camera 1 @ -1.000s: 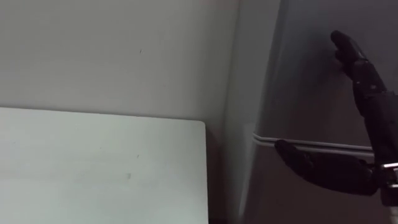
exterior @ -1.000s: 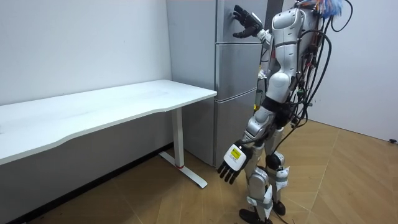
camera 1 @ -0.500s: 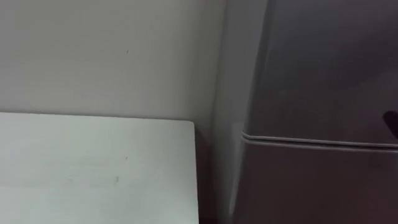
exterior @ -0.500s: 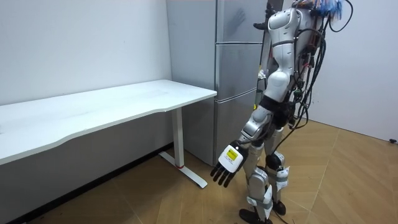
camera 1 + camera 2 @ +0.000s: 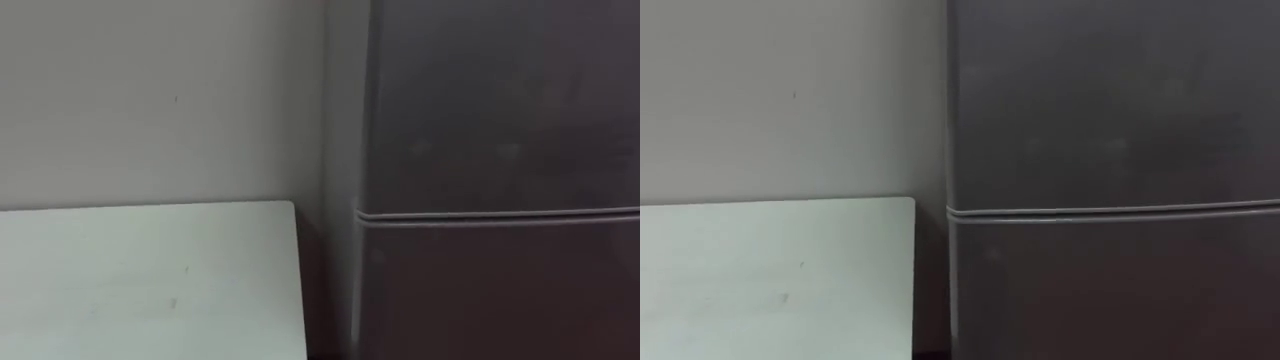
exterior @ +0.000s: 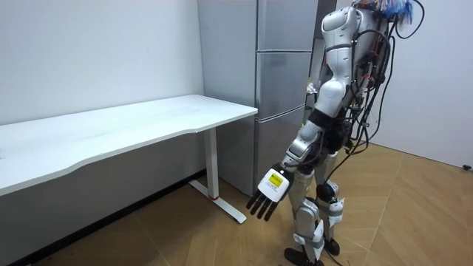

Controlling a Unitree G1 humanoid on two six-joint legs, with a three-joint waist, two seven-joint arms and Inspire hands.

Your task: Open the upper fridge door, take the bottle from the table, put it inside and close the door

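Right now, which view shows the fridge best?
The room view: the fridge stands there nearly whole, doors shut, two seams across its front, next to the white table. Both eye views give a close stretch of its grey front with one seam, and the table's corner.

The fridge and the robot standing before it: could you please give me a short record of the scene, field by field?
fridge: grey, standing against the wall
upper door: shut
lower door: shut
table: white, beside the fridge on the robot's left
robot: stands upright on the wooden floor, close to the fridge, facing it
left hand: hangs low by the leg, fingers straight, holding nothing
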